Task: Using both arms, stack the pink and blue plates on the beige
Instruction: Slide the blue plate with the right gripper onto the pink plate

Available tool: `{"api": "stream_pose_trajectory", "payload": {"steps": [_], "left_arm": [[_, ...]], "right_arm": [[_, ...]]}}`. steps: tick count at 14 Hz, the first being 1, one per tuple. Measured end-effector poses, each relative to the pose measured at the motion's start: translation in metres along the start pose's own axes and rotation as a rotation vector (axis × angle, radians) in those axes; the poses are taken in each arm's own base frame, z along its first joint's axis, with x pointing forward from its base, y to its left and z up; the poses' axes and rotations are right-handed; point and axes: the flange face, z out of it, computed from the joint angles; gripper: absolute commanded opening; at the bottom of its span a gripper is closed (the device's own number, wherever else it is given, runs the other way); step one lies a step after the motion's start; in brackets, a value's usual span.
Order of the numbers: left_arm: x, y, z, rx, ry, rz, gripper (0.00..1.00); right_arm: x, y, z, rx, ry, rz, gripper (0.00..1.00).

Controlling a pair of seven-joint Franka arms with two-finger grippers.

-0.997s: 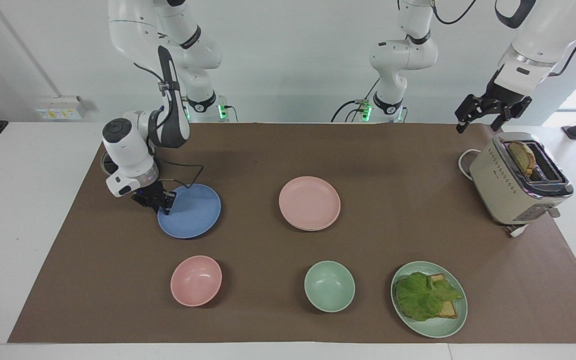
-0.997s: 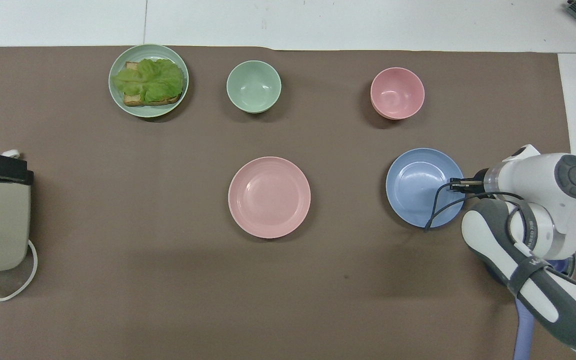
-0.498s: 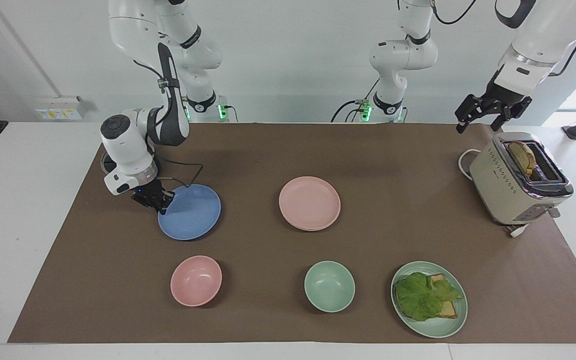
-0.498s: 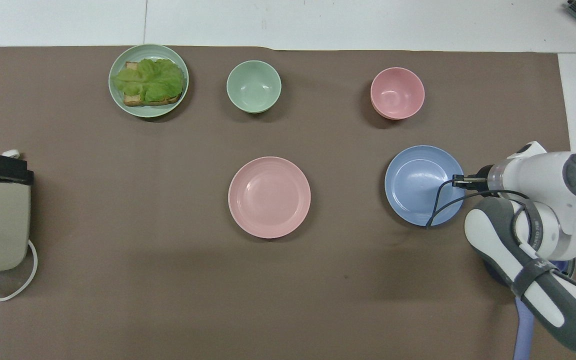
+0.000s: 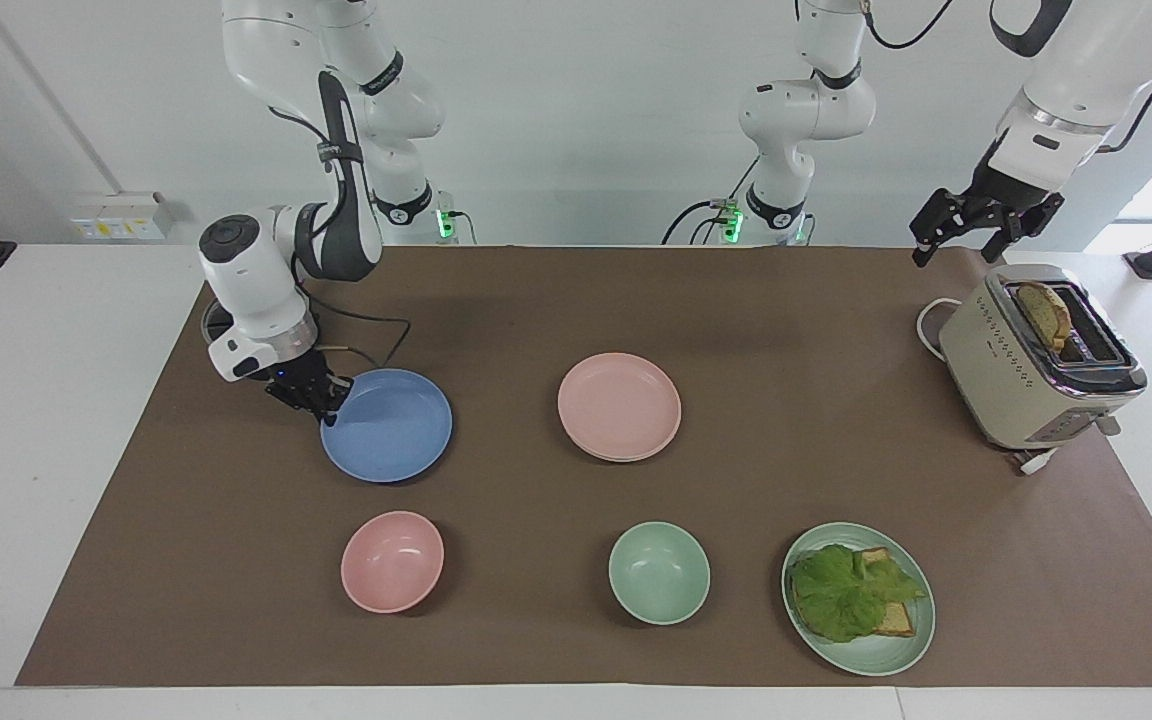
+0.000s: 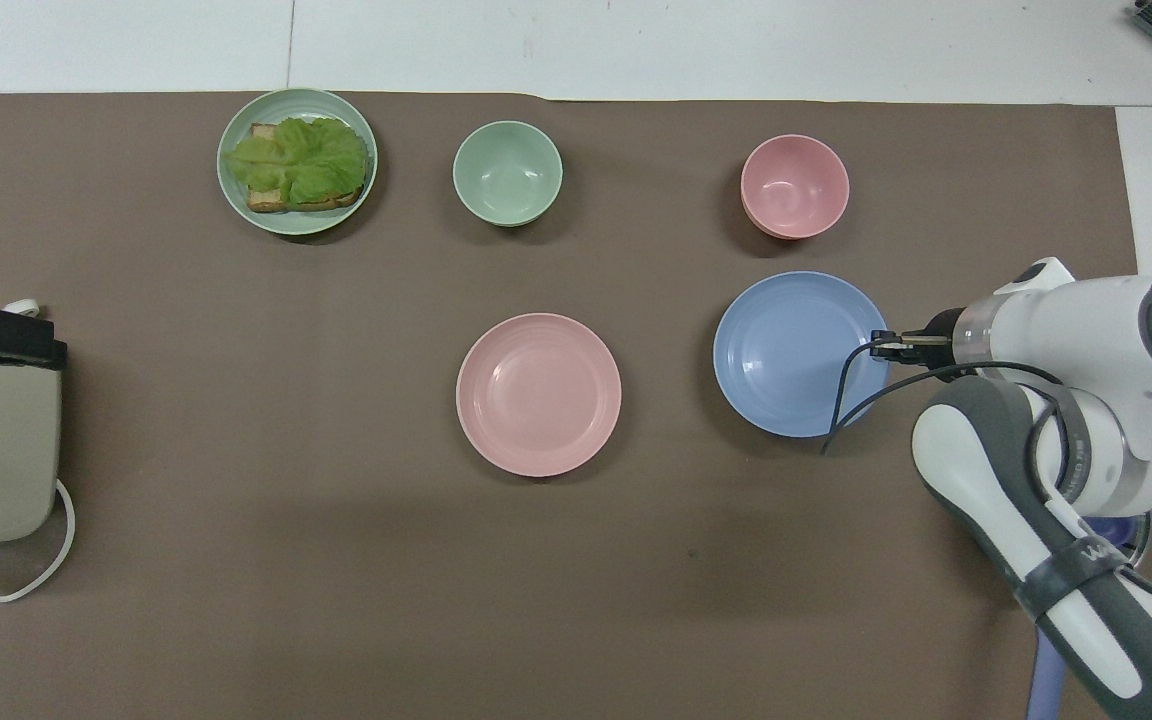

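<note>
The blue plate (image 5: 388, 425) (image 6: 786, 352) hangs a little above the brown mat, toward the right arm's end of the table. My right gripper (image 5: 321, 400) (image 6: 881, 345) is shut on its rim at the edge nearest that arm's end. The pink plate (image 5: 619, 405) (image 6: 539, 394) lies at the middle of the mat. A thin second rim shows under the pink plate's edge in the facing view. The beige plate is otherwise hidden. My left gripper (image 5: 976, 225) hangs open in the air above the toaster (image 5: 1036, 360), holding nothing.
A pink bowl (image 5: 392, 561), a green bowl (image 5: 659, 572) and a green plate (image 5: 911, 640) with lettuce and bread stand along the edge of the mat farthest from the robots. The toaster with a bread slice in it sits at the left arm's end, with its white cord (image 6: 6, 590).
The right gripper has lifted the blue plate off the mat and carried it a little toward the pink plate. The left arm has stayed still.
</note>
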Motion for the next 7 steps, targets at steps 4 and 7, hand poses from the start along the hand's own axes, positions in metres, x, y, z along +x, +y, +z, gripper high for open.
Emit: {"api": "stream_pose_trajectory", "payload": {"steps": [4, 7], "left_arm": [[0.000, 0.000, 0.000, 0.000, 0.000, 0.000, 1.00], [0.000, 0.000, 0.000, 0.000, 0.000, 0.000, 1.00]], "right_arm": [[0.001, -0.055, -0.013, 0.093, 0.013, -0.020, 0.00], [0.000, -0.115, -0.020, 0.131, 0.025, -0.045, 0.00]]}}
